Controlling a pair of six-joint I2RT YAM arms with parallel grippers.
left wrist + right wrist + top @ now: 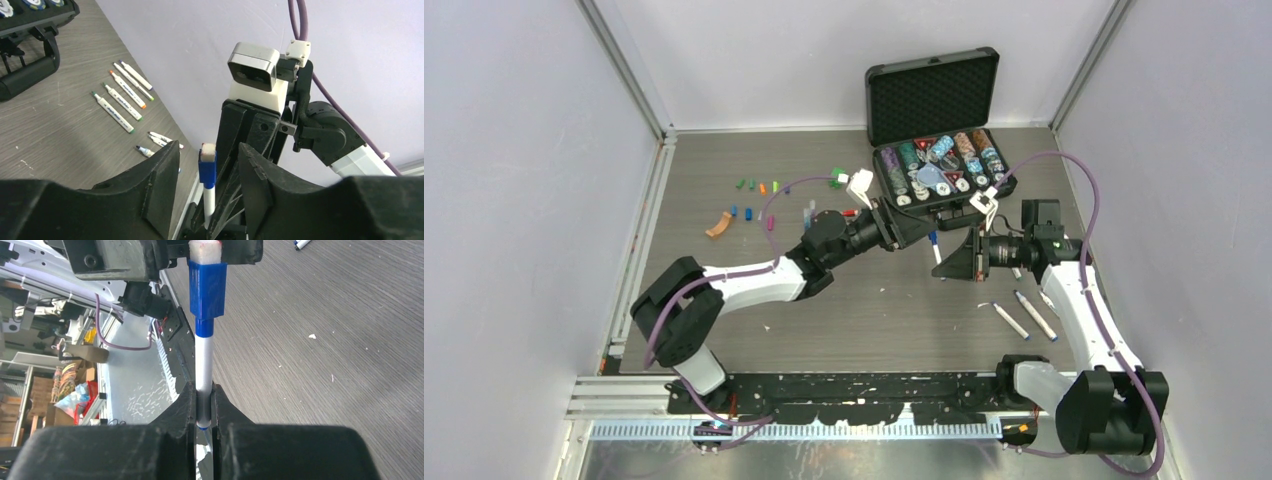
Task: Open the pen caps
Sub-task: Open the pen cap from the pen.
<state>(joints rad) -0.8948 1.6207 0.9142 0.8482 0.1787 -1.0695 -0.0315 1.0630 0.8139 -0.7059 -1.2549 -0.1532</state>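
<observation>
White pen [204, 365], blue cap [207, 287], centre frame: right gripper [204, 406] clenched on barrel; left gripper [208, 152] parted, straddling cap.

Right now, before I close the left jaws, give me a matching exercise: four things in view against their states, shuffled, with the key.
Things:
1. left gripper
2. right gripper
3. blue cap
4. black case

States:
A. lid up
B. shut on the pen
C. open, a finger on either side of the cap
D. seated on the pen's end

Pairs: 1-C, 2-B, 3-D, 4-A.
</observation>
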